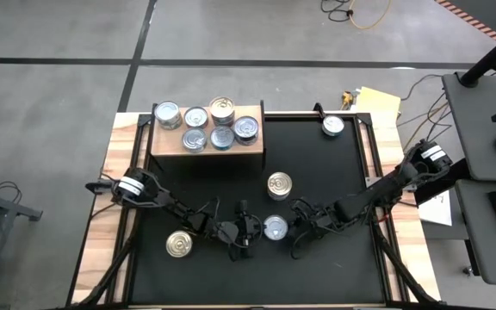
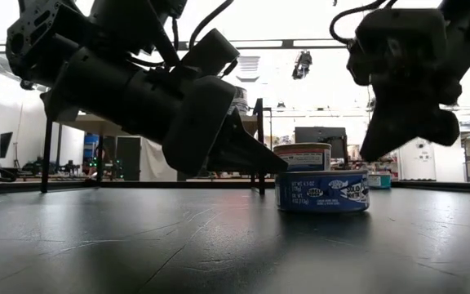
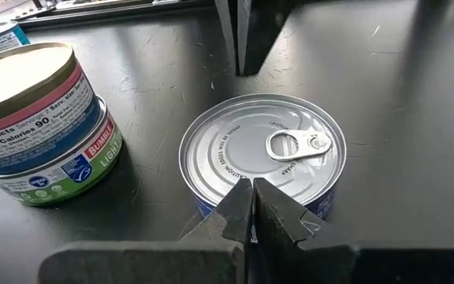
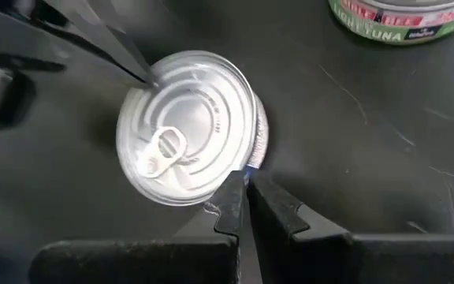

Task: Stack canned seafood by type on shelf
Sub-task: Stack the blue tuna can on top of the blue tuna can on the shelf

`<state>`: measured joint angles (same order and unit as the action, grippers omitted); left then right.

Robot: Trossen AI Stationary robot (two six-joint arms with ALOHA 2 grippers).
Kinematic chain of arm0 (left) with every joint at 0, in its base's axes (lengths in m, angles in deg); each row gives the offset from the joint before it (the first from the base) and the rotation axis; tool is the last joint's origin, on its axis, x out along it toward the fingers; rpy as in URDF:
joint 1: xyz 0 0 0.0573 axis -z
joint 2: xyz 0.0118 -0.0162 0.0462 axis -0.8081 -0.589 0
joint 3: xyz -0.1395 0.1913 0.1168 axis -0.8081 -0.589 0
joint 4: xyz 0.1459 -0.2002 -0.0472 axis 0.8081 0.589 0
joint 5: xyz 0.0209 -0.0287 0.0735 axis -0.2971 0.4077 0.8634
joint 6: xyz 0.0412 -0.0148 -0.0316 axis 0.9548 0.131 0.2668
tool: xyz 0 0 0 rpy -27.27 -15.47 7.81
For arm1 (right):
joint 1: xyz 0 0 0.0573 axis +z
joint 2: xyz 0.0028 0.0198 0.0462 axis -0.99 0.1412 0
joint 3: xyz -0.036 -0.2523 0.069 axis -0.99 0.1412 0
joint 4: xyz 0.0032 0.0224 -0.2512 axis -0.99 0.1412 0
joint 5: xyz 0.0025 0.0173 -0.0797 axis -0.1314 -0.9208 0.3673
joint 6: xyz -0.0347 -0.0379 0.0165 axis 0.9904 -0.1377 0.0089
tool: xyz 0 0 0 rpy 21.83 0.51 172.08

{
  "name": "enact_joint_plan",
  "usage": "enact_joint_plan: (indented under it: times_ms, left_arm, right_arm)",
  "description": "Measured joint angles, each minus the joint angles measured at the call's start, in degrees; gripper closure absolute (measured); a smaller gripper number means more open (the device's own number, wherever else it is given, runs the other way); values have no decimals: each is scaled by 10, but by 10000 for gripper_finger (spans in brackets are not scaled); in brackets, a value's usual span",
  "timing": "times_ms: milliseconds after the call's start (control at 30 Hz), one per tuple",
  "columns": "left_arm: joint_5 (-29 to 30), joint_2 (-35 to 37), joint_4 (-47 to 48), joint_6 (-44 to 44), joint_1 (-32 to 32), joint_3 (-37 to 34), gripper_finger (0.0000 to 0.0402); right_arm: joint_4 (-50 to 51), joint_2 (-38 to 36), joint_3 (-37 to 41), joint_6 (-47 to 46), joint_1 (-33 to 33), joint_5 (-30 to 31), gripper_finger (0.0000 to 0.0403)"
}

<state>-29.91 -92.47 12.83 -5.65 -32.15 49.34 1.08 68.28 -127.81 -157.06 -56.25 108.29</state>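
Note:
A silver-topped can [image 1: 275,227] with a blue label [image 2: 323,192] stands upright on the black table, between my two grippers. My left gripper [image 1: 254,231] is shut, with its tips at the can's left top rim. My right gripper [image 1: 297,226] is also shut. It hangs just over the can's right rim [image 4: 251,170], and the low view shows a small gap below its tips [image 2: 374,153]. The wooden shelf [image 1: 207,148] at the far left carries several cans [image 1: 209,125]. My left gripper has its shut fingertips [image 3: 251,189] against the can's top rim [image 3: 211,193], on the side toward the table's left. The fingers slant down at it from the left. The can stands flat on the table.
A stack of two cans [image 1: 280,185] stands just beyond the silver can, its lower can green-labelled [image 3: 53,170]. A gold-topped can [image 1: 179,244] lies near the front left, and a silver one [image 1: 333,126] at the far right corner. The black table [image 1: 334,172] is bare to the right.

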Motion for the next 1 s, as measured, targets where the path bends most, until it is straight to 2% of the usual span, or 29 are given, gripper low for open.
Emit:
enact_joint_plan:
  times_ms: [233, 400, 700, 833, 1000]
  left_arm:
    - [2, 0, 3, 0, 4, 0, 401]
    - [2, 0, 7, 0, 5, -1, 401]
    - [0, 0, 9, 0, 6, -1, 401]
    - [0, 0, 11, 0, 7, -1, 401]
    - [-1, 0, 12, 0, 7, -1, 401]
  right_arm:
    - [1, -34, 0, -7, 0, -10, 390]
    - [9, -34, 0, -12, 0, -38, 390]
    - [8, -31, 1, -21, 0, -39, 388]
    - [8, -24, 2, -21, -1, -36, 358]
    - [7, -19, 2, -24, -1, -9, 282]
